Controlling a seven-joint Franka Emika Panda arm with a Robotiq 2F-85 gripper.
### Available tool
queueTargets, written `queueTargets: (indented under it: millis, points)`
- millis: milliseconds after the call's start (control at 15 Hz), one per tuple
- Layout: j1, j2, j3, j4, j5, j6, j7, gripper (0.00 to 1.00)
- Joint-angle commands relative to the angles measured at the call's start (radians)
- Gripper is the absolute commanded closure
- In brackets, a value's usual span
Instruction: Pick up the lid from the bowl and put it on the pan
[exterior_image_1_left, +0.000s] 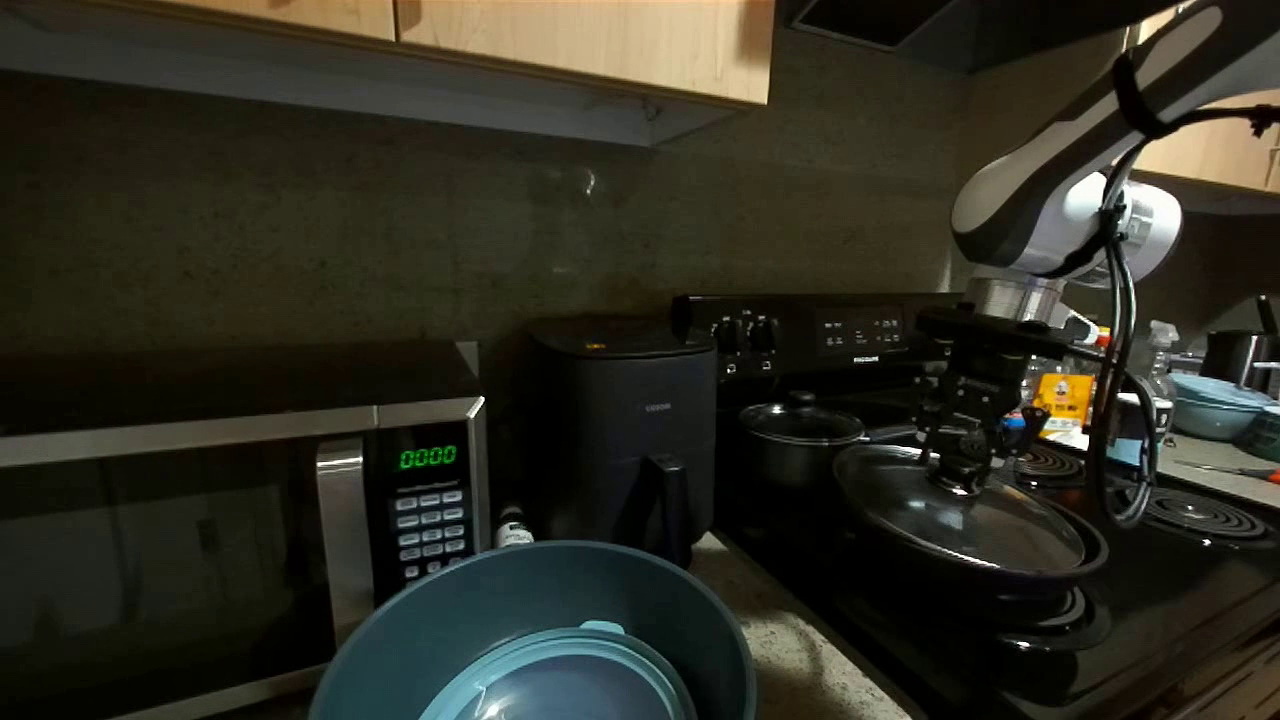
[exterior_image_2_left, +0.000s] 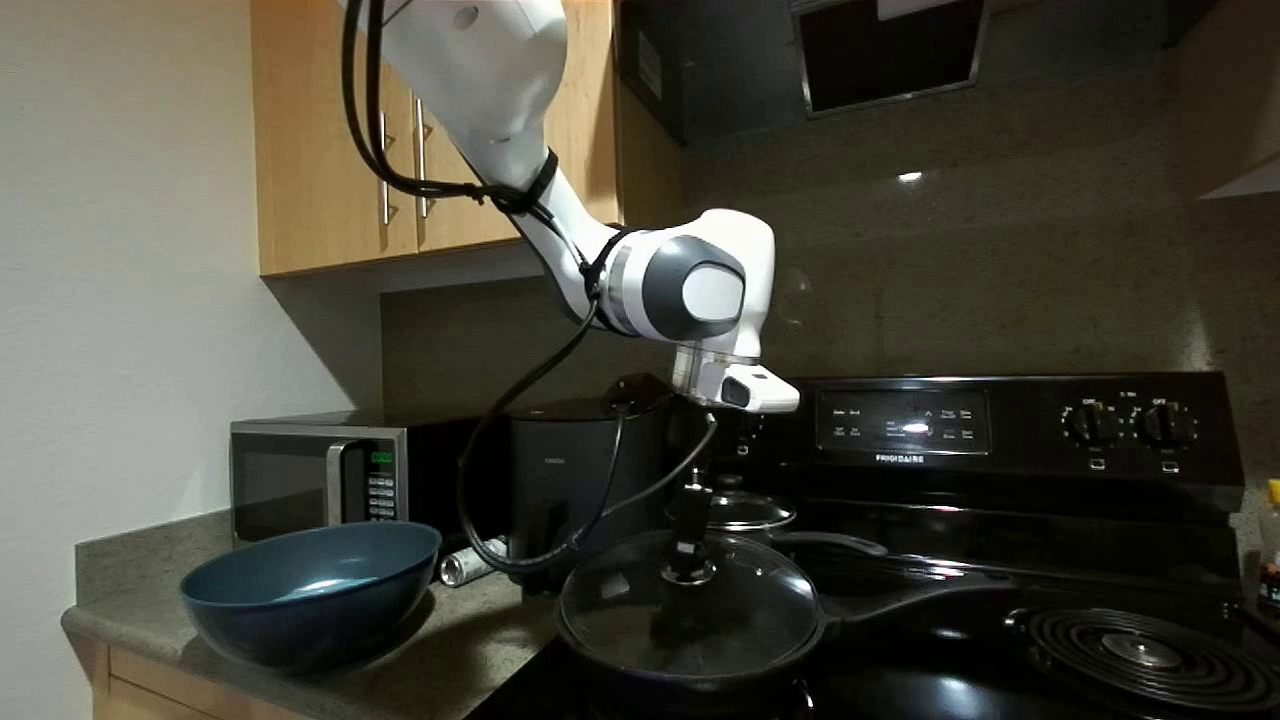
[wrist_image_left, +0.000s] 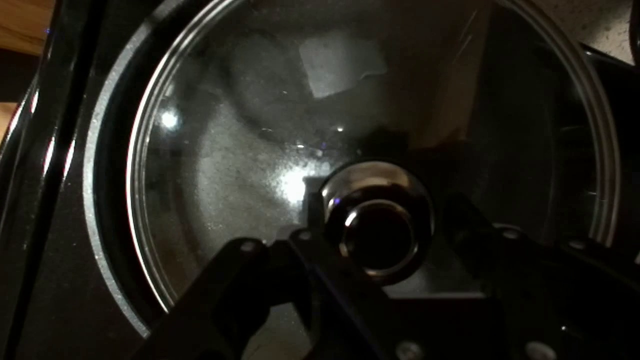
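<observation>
Lid (exterior_image_2_left: 725, 618): I see the round glass lying over the pan (exterior_image_2_left: 690, 692), on the stove (exterior_image_1_left: 1190, 600), just past the edge of the worktop (exterior_image_2_left: 495, 640) that meets it
Metal rim (wrist_image_left: 134, 180): in my wrist view it sits off-centre, with a strip of pan showing along one side; whether it is seated all the way round I cannot tell
Claw (wrist_image_left: 387, 215): my fingers (wrist_image_left: 315, 207) are apart, with the lid's dark knob (wrist_image_left: 378, 237) between them; one stands right beside the knob, and the other side is too dark for me to judge contact
Arm (exterior_image_2_left: 690, 285): it reaches down from above in both exterior views, its wrist over the pan
Pan handle (exterior_image_2_left: 925, 595): it points away from the worktop's stove-side edge, across the stove
Bowl (exterior_image_2_left: 310, 630): deep and blue-grey, on the worktop near the front edge, well apart from the lid
Pale-blue container (exterior_image_1_left: 570, 690): inside the bowl in an exterior view, round with a small tab, its near part out of shot
Small pot (exterior_image_1_left: 790, 465): black, under its own glass cover (exterior_image_1_left: 805, 425), behind the pan and close to it
Air fryer (exterior_image_1_left: 625, 435): I find it upright at the worktop's back corner beside the stove
Microwave (exterior_image_2_left: 285, 490): toward the back corner farthest from the stove, its green display (exterior_image_1_left: 427, 457) reading 0000
Silver can (exterior_image_2_left: 475, 562): on its side on the worktop, between the bowl and the air fryer
</observation>
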Motion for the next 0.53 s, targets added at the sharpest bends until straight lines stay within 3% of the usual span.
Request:
queueTargets:
  millis: [0, 133, 467]
  points:
    - [0.002, -0.035, -0.003, -0.004, 0.012, -0.009, -0.008, 0.06]
    - [0.002, -0.068, -0.002, -0.015, 0.015, 0.004, -0.008, 0.00]
    - [-0.001, -0.185, 0.002, -0.045, 0.032, 0.052, 0.025, 0.00]
